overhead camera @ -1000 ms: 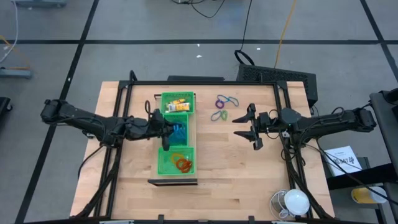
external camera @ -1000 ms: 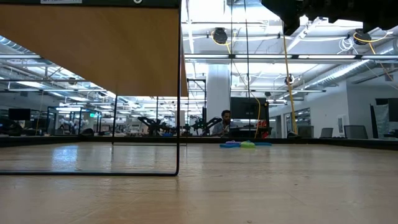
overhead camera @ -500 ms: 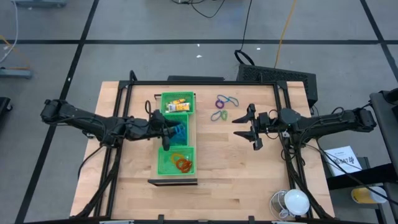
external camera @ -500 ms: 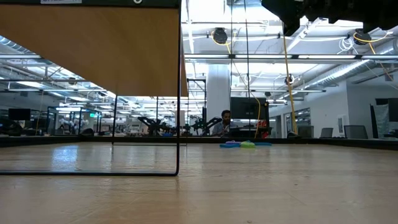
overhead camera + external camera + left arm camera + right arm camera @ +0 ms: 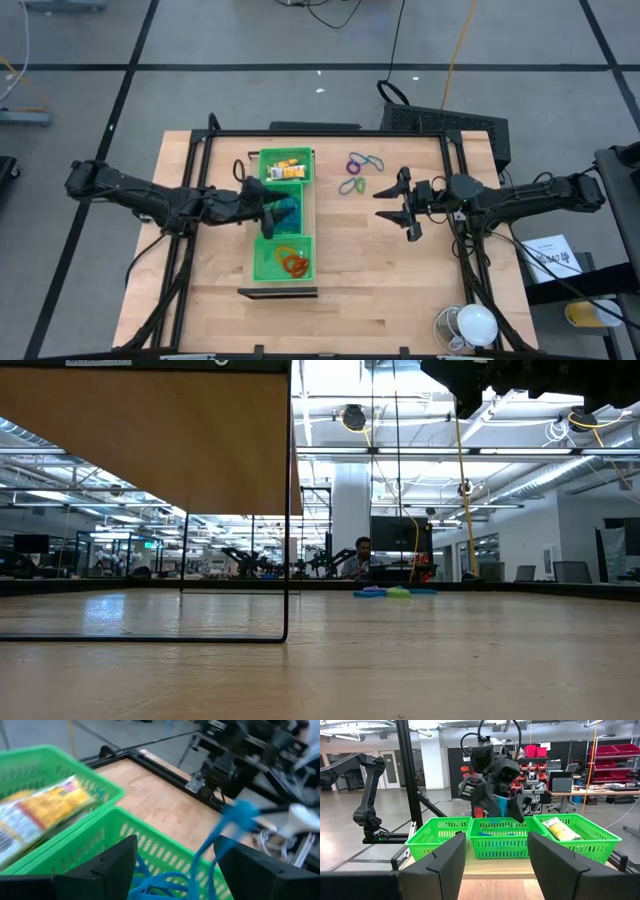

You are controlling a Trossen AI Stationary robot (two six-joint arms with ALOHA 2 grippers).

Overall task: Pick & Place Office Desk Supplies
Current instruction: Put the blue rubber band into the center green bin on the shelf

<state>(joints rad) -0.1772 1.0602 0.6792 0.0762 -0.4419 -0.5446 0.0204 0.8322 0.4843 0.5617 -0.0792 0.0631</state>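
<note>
Blurred blue loops (image 5: 227, 827) in left wrist view

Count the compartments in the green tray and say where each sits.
3, in one row: the far compartment holds yellow packets, the middle one blue loops under the left gripper, the near one orange-red loops.

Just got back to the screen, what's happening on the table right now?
The left gripper is over the middle compartment of the green tray, jaws open, with a blue loop dropping from between them onto the blue loops already there. Orange-red loops fill the near compartment, yellow packets the far one. The right gripper hangs open beside the purple, blue and green loops left on the table.
</note>
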